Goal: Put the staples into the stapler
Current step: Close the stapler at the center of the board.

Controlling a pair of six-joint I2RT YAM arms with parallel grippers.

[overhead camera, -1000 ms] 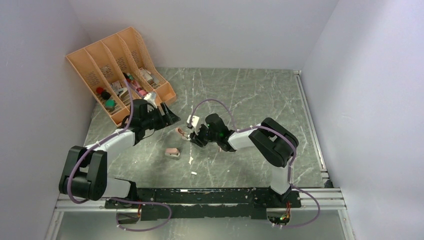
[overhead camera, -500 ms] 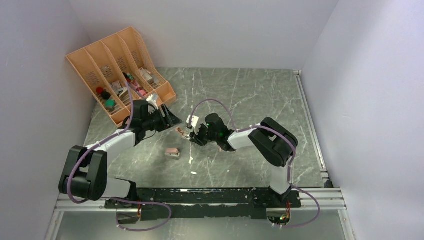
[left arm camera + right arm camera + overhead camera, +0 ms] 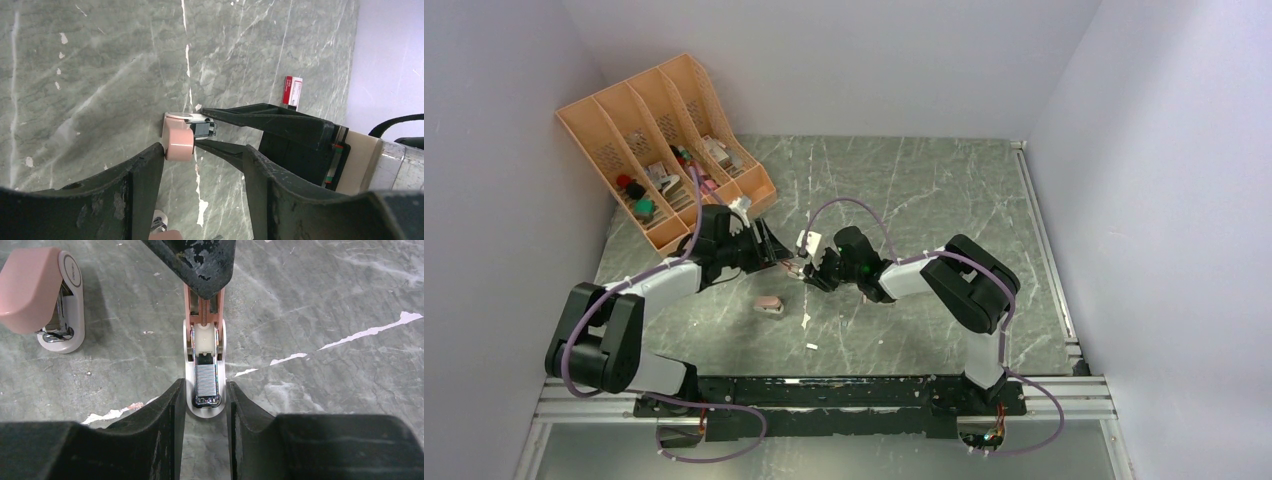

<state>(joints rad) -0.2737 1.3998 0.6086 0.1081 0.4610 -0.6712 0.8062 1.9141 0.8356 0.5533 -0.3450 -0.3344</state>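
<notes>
From above, both arms meet at the open stapler (image 3: 790, 264) mid-table; the jaws are too small to read. At your left wrist, the left gripper (image 3: 202, 165) gapes wide and holds nothing, one finger against the pink cover (image 3: 177, 141). The staple box (image 3: 292, 91) lies well apart. At your right wrist, the right gripper (image 3: 205, 395) pinches the stapler's white base (image 3: 189, 390), and the staple strip (image 3: 206, 380) sits in its channel. The strip is likely light, brittle and slippery, so nudge its end and never squeeze it.

Pink stapler (image 3: 204, 347), silvery staples (image 3: 206, 380), grey-green marbled table (image 3: 325, 300), orange organizer (image 3: 649, 95).
</notes>
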